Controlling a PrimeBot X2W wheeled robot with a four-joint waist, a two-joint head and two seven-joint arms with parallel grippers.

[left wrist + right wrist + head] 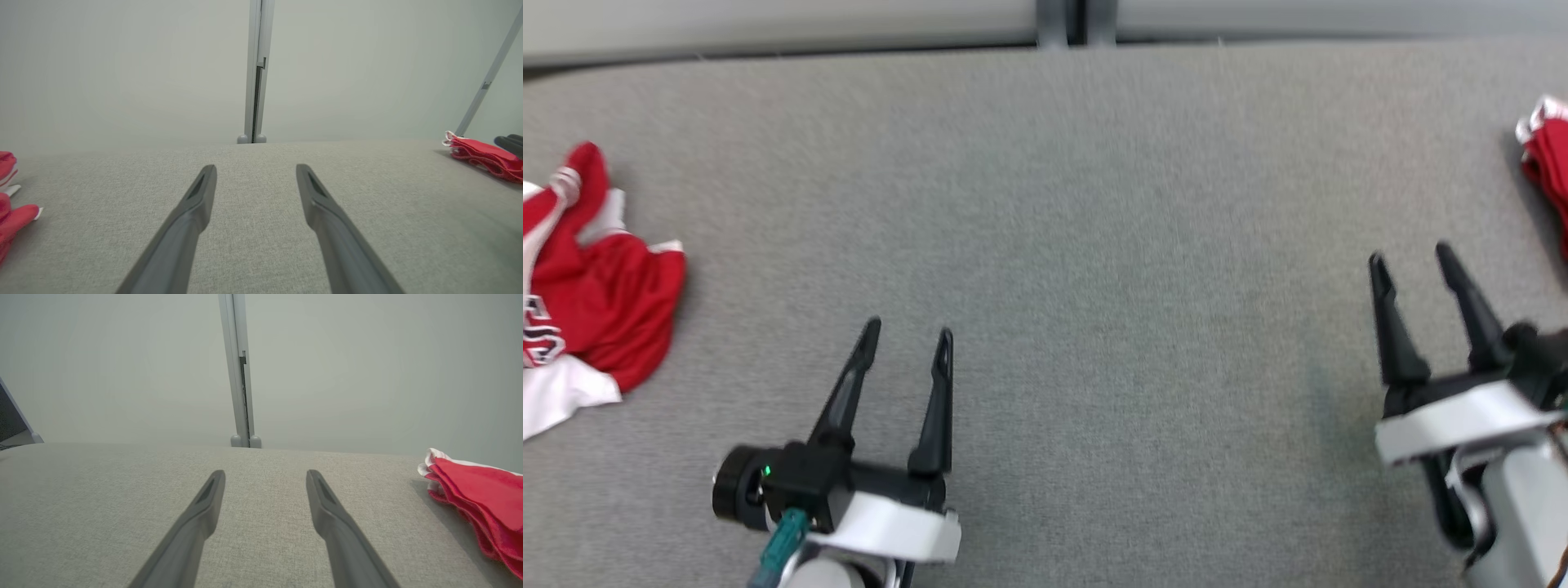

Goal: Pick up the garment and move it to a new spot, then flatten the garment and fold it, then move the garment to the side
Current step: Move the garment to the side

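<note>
Crumpled red garment (600, 310) far left, left end effector (908, 328) (spread, empty) nearby

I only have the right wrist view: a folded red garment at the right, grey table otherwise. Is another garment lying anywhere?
Observer: Yes. A crumpled red and white garment lies at the table's left end.
Operator: How is the left gripper placed?
Observer: The left gripper is open, to the right of that garment, not touching it.
Operator: Any print on it?
Observer: Dark and white lettering on its left part, cut off by the head view's edge.
</note>
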